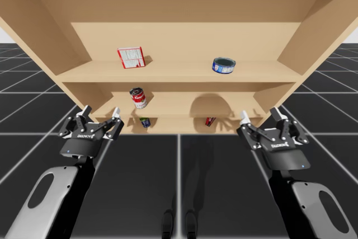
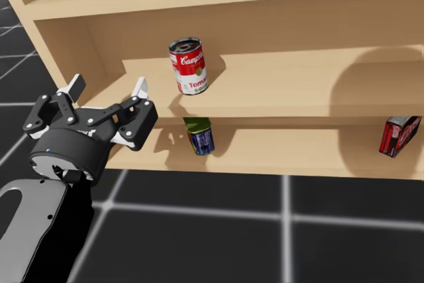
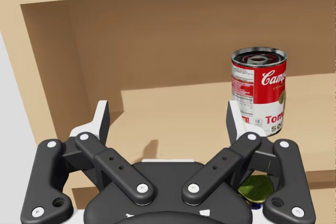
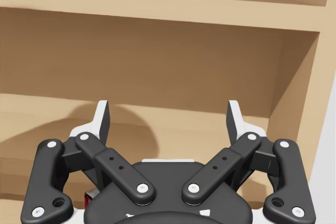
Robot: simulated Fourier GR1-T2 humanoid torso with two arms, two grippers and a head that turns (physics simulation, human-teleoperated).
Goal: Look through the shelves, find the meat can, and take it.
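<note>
- High view: a wooden shelf unit [image 1: 179,72] of three tiers stands on a dark gridded floor [image 1: 179,160], directly in front of the robot.
- Left gripper [image 1: 101,112]: level with the middle tier, before its left end. The fingers are spread wide with nothing between them.
- Right gripper [image 1: 259,114]: before the right end of the same tier, fingers likewise spread wide and holding nothing.
- Red-and-white box [image 1: 131,57]: top tier, left of middle, standing tilted.
- Red-and-white round can [image 2: 188,65]: upright on the middle tier, ahead of the left gripper and off-centre toward one finger, apart from it.
- Flat blue round can [image 1: 224,65]: top tier, right of middle, above the right gripper.
- Small red box [image 2: 399,136]: lowest tier, right of middle, leaning.
- Meat can [image 2: 199,136], small, blue and boxy with an olive-green top: lowest tier, directly beneath the red-and-white round can, the middle-tier board between them. The left gripper sits higher and to its left. In the left wrist view that gripper's own linkage hides all but the green top.
</note>
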